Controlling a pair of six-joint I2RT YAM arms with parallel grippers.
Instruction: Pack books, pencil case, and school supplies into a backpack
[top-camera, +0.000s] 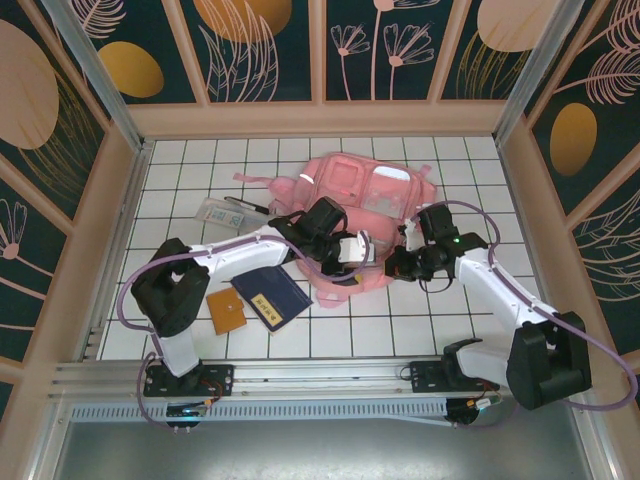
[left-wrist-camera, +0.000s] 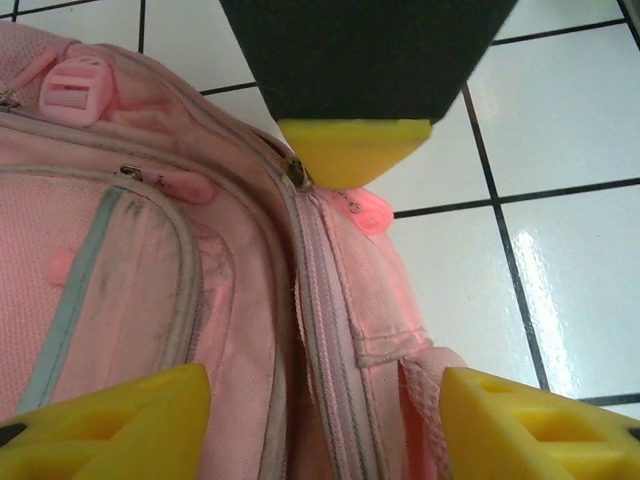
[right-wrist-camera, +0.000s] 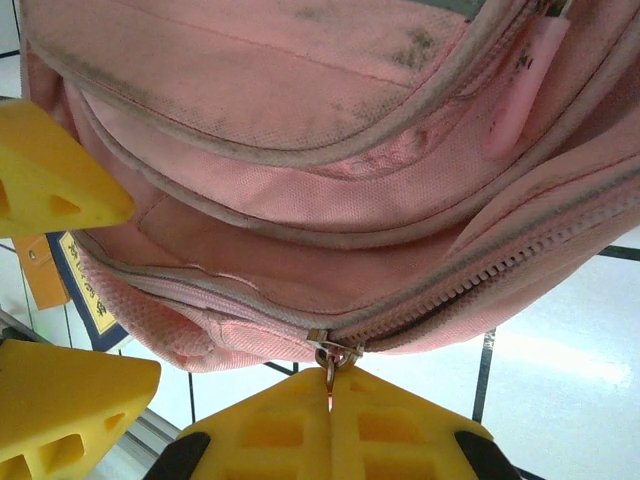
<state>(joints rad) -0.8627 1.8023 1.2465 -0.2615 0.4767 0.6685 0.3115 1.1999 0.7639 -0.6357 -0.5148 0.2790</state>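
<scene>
Pink fabric backpack (top-camera: 365, 195) lies flat mid-table. It looks soft and floppy and will likely sag and drag if tugged, not lift clean. On its near edge the right gripper (right-wrist-camera: 330, 398) is pinched together on the zip pull (right-wrist-camera: 328, 358), a small metal tab and the best handle for opening. Cannot tell how far the zip runs open. Jaws of the left gripper (left-wrist-camera: 325, 425) stand apart, straddling the seam beside the pull and clamping nothing. A pinch of fabric there would brace the bag. Blue book (top-camera: 272, 297) and notebook (top-camera: 225, 311) lie side by side left of the backpack: stiff, flat, take by an edge. Clear case (top-camera: 213, 213) and pens (top-camera: 248, 203) lie further back-left.
</scene>
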